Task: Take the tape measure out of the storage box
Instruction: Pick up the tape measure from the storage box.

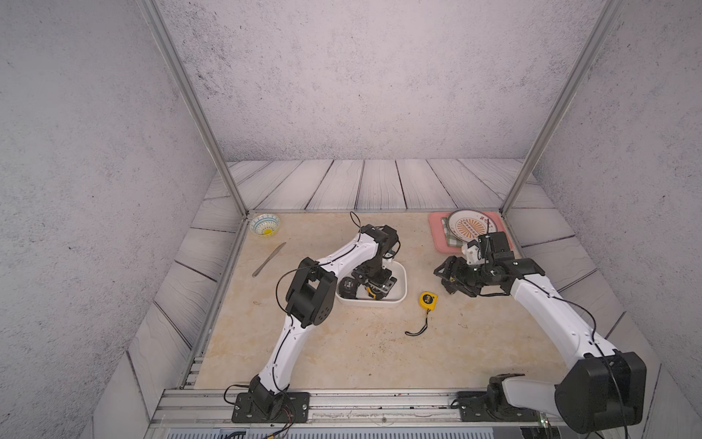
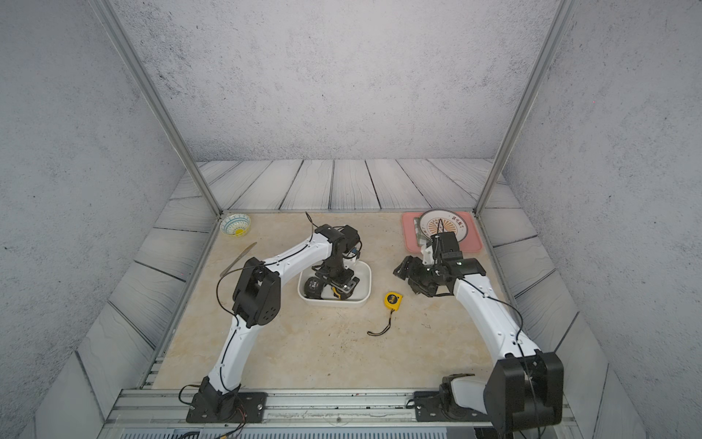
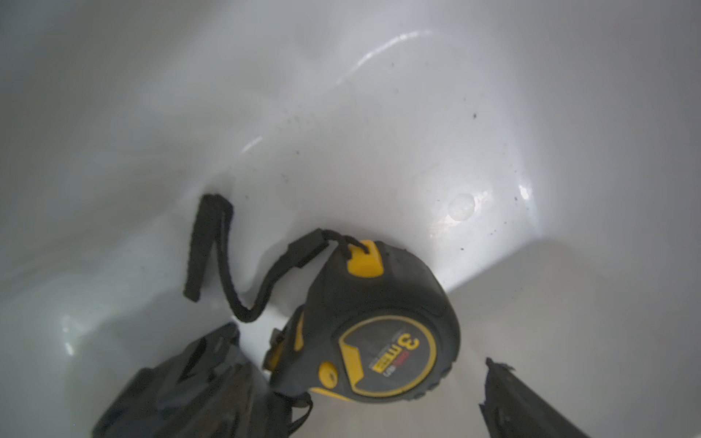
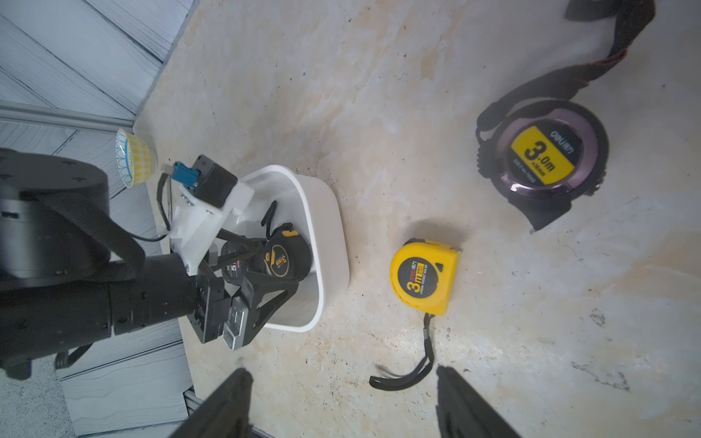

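Left gripper point(image 3: 358, 347) reaches into the storage box point(image 1: 383, 302), jaws wide apart, with the black-yellow tape measure point(image 3: 379, 333) lying between them on the box floor. Just right of the box lies a yellow tape measure point(image 1: 428, 299). Farther right hovers the right gripper point(image 4: 341, 371), jaws apart, holding nothing.

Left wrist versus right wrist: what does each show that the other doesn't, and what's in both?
Only left wrist: dark specks on the box floor, and the whole folded strap of the black-and-yellow tape. Only right wrist: a yellow tape and a round dark tape on the table, the bowl, the open right gripper. Both: the box, the black-and-yellow tape, a second black tape in the box, the left gripper open with a finger either side of it.
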Available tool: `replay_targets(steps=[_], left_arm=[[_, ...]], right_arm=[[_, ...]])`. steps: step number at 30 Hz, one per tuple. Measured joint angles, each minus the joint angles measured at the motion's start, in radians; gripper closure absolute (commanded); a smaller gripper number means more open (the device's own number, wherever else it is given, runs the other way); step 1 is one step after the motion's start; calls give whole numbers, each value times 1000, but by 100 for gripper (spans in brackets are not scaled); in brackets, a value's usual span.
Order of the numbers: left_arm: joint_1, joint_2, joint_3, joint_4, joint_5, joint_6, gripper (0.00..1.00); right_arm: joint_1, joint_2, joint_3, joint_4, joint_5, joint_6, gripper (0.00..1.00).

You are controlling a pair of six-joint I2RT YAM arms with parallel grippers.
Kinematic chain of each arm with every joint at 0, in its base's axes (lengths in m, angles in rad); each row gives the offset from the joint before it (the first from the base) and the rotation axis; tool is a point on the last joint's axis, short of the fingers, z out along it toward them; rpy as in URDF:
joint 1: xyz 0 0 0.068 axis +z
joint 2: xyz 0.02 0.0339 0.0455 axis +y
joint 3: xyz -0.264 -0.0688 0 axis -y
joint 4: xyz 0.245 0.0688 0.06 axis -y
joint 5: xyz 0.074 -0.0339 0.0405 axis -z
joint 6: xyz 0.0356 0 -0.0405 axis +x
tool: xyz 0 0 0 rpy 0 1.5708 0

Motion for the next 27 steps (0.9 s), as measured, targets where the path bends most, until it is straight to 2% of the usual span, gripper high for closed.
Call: replay_targets(steps=[10,27], left_arm=[[0,11,46,7,-77,62,1],[-1,12,5,31,-3,177,2]], right_arm=[[0,2,13,-15,-27,-19,22],[-5,31,42,-35,-34,-41,21]])
